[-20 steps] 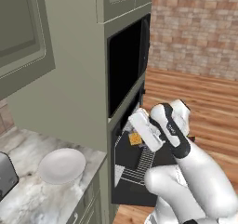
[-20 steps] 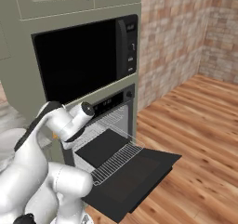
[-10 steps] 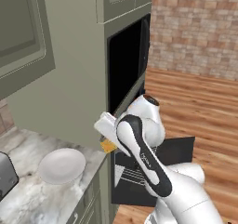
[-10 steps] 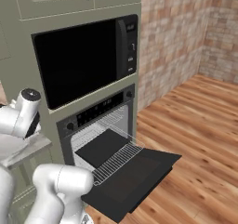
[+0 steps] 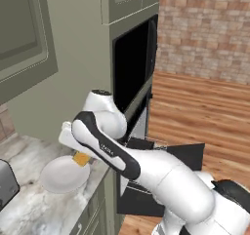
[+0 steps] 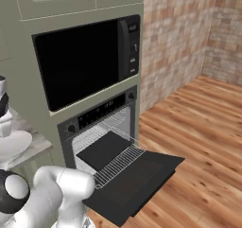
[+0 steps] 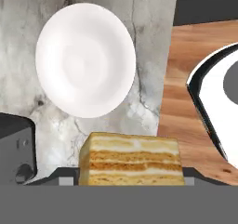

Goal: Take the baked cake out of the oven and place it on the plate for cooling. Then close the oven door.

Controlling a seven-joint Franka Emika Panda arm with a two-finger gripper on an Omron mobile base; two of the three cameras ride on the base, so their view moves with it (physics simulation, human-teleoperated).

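Cake is gripped in the hand, a layered golden-yellow block wedged between the two fingers, jaws partly closed on its sides. In the left base view the cake hangs just above the far right rim of the plate, not resting on it. Hand view looks straight down: plate sits on the marble table, cake off to one side of its centre, over the plate's edge. Arm reaches left from the base, elbow low, forearm angled up toward the wrist, wrist tipped down. Toaster stands left of the plate. Oven is well to the right; oven door hangs fully open, wire rack pulled out.
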